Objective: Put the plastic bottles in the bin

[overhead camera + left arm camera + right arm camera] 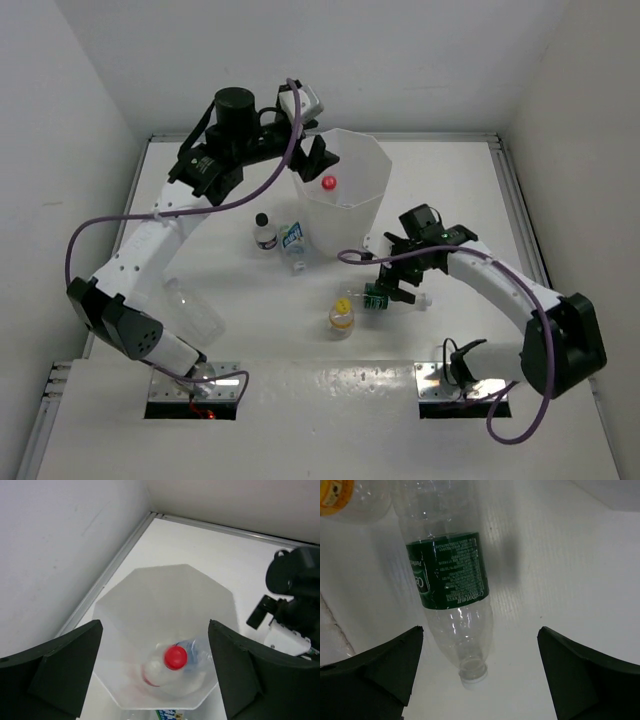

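The white faceted bin (350, 215) stands at the back middle, with a red-capped bottle (328, 183) inside it. My left gripper (318, 157) hovers open and empty over the bin's rim; the left wrist view shows the bin (165, 592), the red-capped bottle (175, 658) and the gripper (155, 625). On the table lie a black-capped bottle (264, 233), a blue-labelled bottle (293, 238), a yellow-capped bottle (342, 316) and a green-labelled, white-capped bottle (383, 296). My right gripper (402, 283) is open above the green-labelled bottle (447, 570), whose neck lies between the jaws (480, 630).
A plain clear bottle (192, 308) lies under the left arm at the near left. White walls enclose the table on three sides. The yellow-capped bottle (335, 490) lies just left of the green-labelled one. The right arm (295, 595) shows right of the bin.
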Action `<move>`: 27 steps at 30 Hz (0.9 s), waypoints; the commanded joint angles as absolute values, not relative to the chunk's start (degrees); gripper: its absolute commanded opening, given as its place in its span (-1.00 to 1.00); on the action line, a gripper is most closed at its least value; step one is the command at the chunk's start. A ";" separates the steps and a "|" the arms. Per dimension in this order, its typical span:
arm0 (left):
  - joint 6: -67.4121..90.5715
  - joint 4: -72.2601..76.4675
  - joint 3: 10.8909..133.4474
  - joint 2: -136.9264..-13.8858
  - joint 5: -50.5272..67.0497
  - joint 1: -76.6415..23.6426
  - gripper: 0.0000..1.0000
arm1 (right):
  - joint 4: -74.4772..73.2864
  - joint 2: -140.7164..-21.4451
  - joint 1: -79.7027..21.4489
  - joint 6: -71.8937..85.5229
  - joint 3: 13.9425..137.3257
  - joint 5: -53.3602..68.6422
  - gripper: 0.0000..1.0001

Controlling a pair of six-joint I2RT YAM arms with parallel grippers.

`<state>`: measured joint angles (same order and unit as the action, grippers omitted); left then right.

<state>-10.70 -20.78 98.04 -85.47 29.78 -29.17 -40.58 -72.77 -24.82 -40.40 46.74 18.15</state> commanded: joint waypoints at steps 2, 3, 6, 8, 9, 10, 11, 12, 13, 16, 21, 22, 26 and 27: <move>-8.88 -15.38 99.32 -82.27 24.00 -27.78 0.87 | -38.41 -77.68 -27.77 -40.87 48.51 13.01 0.86; -8.88 -15.38 98.62 -81.57 23.99 -27.77 0.87 | -38.32 -79.00 -28.73 -40.00 49.12 12.92 0.86; -8.88 -15.38 97.21 -79.90 22.68 -27.25 0.87 | -39.37 -81.29 -31.10 -39.12 50.62 12.22 0.84; -8.88 -15.38 95.55 -79.10 22.15 -27.25 0.90 | -39.55 -82.35 -32.78 -38.94 50.98 11.87 0.84; -8.88 -15.38 95.54 -78.41 21.54 -27.25 0.90 | -39.46 -82.79 -34.61 -38.50 50.72 11.26 0.84; -8.88 -15.38 94.93 -77.88 21.53 -27.25 0.90 | -39.38 -83.75 -35.15 -38.32 50.80 10.21 0.84; -8.88 -15.38 94.92 -77.87 21.01 -27.25 0.90 | -38.85 -84.63 -35.77 -37.80 50.37 9.59 0.84; -8.88 -15.38 94.31 -77.87 21.01 -26.72 0.90 | -38.59 -86.03 -37.34 -37.44 50.36 8.19 0.84; -8.88 -15.38 94.31 -77.17 20.48 -26.72 0.90 | -38.24 -86.91 -37.35 -37.35 50.45 7.30 0.82; -8.88 -15.38 93.78 -76.64 19.78 -26.72 0.90 | -37.53 -90.17 -37.18 -36.13 50.97 6.24 0.66; -9.40 -15.38 92.73 -75.50 19.25 -26.72 0.90 | -35.95 -89.40 -35.95 -34.72 50.80 6.68 0.10; -9.40 -15.38 92.72 -75.50 19.25 -26.72 0.90 | -36.64 -87.56 -35.43 -34.54 50.80 7.46 0.06; -9.40 -15.38 91.49 -74.36 17.94 -26.72 0.90 | -39.98 -78.95 -33.49 -33.22 52.11 11.67 -0.17; -9.40 -15.38 90.89 -74.36 17.93 -26.20 0.92 | -40.77 -73.53 -32.62 -33.05 52.82 12.12 -0.17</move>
<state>-9.82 -17.28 91.35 -76.73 19.33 -27.24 -38.98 -83.77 -34.17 -34.48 49.08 8.62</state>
